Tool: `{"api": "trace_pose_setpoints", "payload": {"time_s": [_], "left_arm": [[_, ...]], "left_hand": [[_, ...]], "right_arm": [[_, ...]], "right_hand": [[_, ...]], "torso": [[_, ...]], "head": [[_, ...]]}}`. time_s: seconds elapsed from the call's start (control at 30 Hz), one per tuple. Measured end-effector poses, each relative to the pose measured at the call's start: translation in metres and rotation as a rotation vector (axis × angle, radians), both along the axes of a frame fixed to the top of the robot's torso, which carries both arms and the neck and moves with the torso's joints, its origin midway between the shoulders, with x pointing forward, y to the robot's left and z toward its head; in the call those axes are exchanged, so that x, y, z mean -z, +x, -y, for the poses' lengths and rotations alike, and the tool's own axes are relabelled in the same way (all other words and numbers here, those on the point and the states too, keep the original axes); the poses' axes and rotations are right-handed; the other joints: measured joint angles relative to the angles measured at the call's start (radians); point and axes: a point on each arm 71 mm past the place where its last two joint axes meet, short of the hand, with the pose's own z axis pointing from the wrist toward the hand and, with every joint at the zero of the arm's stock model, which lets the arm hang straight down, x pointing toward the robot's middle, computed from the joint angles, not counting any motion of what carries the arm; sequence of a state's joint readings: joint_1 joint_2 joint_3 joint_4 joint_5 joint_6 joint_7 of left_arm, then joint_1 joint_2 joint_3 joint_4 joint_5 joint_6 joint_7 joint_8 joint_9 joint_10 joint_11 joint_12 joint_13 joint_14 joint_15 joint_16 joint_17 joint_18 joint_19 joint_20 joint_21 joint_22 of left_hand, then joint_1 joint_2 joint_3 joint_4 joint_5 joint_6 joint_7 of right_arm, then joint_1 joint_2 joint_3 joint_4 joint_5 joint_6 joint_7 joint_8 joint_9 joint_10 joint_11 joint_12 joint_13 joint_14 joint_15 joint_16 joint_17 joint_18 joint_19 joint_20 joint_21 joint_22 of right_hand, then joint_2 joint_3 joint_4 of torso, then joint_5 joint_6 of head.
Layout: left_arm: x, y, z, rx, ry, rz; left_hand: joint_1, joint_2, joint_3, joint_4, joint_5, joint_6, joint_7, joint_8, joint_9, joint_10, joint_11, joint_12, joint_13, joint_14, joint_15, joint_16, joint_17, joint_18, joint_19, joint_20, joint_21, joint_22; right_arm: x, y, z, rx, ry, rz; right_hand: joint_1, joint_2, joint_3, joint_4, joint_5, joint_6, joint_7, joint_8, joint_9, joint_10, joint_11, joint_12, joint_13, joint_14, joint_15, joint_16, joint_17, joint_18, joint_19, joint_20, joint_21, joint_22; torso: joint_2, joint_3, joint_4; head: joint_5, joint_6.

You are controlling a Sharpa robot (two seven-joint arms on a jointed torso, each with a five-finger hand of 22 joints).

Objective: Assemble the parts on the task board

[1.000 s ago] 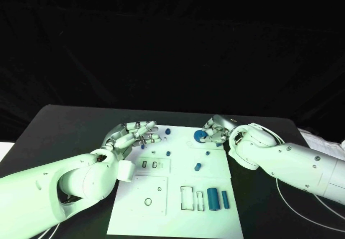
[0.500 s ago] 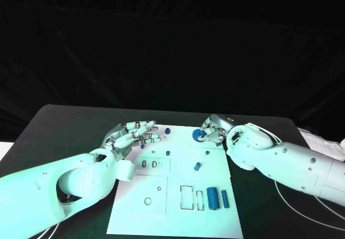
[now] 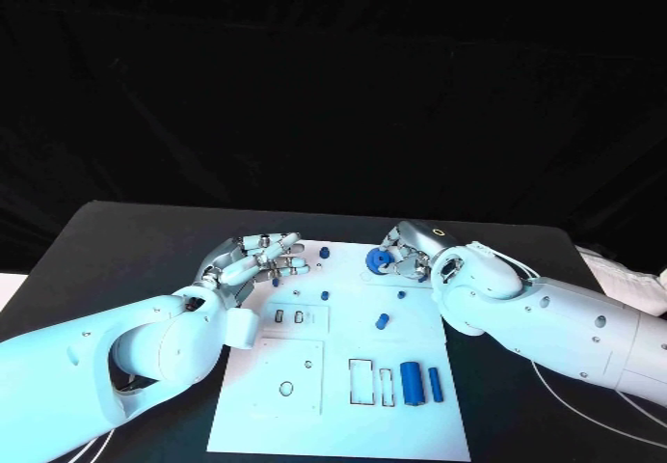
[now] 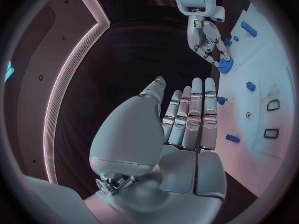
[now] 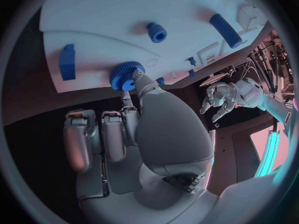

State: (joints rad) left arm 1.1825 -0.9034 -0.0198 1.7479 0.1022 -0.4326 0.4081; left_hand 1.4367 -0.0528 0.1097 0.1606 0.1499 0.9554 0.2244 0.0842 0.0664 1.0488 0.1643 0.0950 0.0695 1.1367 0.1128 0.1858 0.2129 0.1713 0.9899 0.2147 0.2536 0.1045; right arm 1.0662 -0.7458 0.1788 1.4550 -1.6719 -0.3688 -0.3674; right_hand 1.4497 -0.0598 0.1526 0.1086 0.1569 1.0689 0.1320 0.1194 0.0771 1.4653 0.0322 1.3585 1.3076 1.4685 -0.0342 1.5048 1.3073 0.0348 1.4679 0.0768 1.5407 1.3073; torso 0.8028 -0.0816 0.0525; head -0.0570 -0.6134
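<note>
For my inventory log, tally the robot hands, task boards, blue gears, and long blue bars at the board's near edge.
Hands, left hand and right hand: 2
Task board: 1
Blue gear: 1
Long blue bars: 2
Total: 6

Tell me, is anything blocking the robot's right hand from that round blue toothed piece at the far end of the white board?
Nothing visible does. The right hand is already at the blue gear, its fingertips touching the rim at the far edge of the task board. The left hand hovers apart, over the board's other far corner, holding nothing.
</note>
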Motion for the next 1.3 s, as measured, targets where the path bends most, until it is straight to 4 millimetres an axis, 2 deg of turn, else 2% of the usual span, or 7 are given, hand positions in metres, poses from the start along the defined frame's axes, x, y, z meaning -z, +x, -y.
{"api": "trace_pose_setpoints", "payload": {"time_s": [0.33,0.67,0.93,1.1,1.3], "left_arm": [[0.001,0.003,-0.006,-0.016,0.006,0.000],[0.003,0.008,-0.014,-0.037,0.015,0.001],[0.003,0.009,-0.015,-0.040,0.016,0.001],[0.003,0.009,-0.015,-0.039,0.015,0.002],[0.003,0.009,-0.014,-0.036,0.014,0.002]], "left_hand": [[0.000,0.000,0.002,-0.002,0.000,0.000,0.000,0.000,0.000,0.000,0.000,0.000,0.000,0.000,0.000,0.000,0.001,0.000,0.000,0.000,0.000,0.000],[0.000,0.000,0.002,-0.002,0.000,0.000,0.000,0.000,0.000,0.000,0.000,0.000,0.000,0.000,0.000,0.000,0.001,0.000,0.000,0.000,0.000,0.000],[0.000,0.000,0.000,-0.005,0.000,0.000,0.000,0.000,0.000,0.000,0.000,0.000,0.000,-0.003,0.004,-0.005,0.001,0.000,-0.004,0.004,-0.004,-0.001],[0.000,0.000,0.000,-0.005,0.000,0.000,0.000,0.000,0.000,0.000,0.000,0.000,0.000,-0.003,0.004,-0.005,0.002,0.000,-0.004,0.004,-0.004,-0.001],[0.000,0.000,0.000,-0.005,0.000,0.000,0.000,0.000,0.000,0.000,0.000,0.000,0.000,-0.003,0.004,-0.005,0.001,0.000,-0.004,0.004,-0.004,-0.001]], "right_arm": [[-0.017,-0.016,-0.042,-0.100,0.036,0.085],[-0.020,-0.015,-0.078,-0.148,0.043,0.125],[-0.012,-0.012,-0.094,-0.157,0.028,0.122],[-0.008,-0.010,-0.098,-0.159,0.018,0.116],[-0.005,-0.009,-0.101,-0.162,0.003,0.105]], "right_hand": [[0.003,-0.003,0.009,0.002,0.000,0.003,0.000,0.000,0.000,0.001,-0.001,0.000,0.003,-0.003,-0.003,0.000,0.001,0.001,0.000,0.000,0.000,0.001],[0.002,-0.002,0.017,0.000,-0.001,0.003,0.000,-0.006,0.000,0.001,-0.001,0.000,0.003,-0.004,-0.003,0.000,0.001,0.002,0.000,0.000,0.000,0.001],[-0.004,0.004,0.019,-0.002,-0.003,0.003,0.000,-0.010,0.000,0.001,-0.001,0.000,0.003,-0.004,-0.003,0.000,0.001,0.002,0.000,0.000,0.000,0.001],[-0.005,0.005,0.026,-0.001,-0.005,0.003,0.000,-0.015,0.000,0.001,-0.001,0.003,0.002,-0.004,-0.003,0.000,0.001,0.002,0.000,0.000,0.000,0.001],[-0.006,0.006,0.028,-0.004,-0.007,0.001,-0.002,-0.019,0.000,0.001,-0.001,0.000,0.002,-0.004,-0.003,0.000,0.000,0.002,0.000,0.000,0.000,0.000]], "torso": [[0.000,-0.0006,0.0012],[0.000,-0.0012,0.0018],[0.001,-0.0012,0.0000],[0.002,0.0001,0.0001],[0.001,-0.0002,0.0001]], "head": [[0.004,0.004],[0.016,0.007],[0.017,0.001],[0.021,-0.001],[0.022,-0.005]]}}
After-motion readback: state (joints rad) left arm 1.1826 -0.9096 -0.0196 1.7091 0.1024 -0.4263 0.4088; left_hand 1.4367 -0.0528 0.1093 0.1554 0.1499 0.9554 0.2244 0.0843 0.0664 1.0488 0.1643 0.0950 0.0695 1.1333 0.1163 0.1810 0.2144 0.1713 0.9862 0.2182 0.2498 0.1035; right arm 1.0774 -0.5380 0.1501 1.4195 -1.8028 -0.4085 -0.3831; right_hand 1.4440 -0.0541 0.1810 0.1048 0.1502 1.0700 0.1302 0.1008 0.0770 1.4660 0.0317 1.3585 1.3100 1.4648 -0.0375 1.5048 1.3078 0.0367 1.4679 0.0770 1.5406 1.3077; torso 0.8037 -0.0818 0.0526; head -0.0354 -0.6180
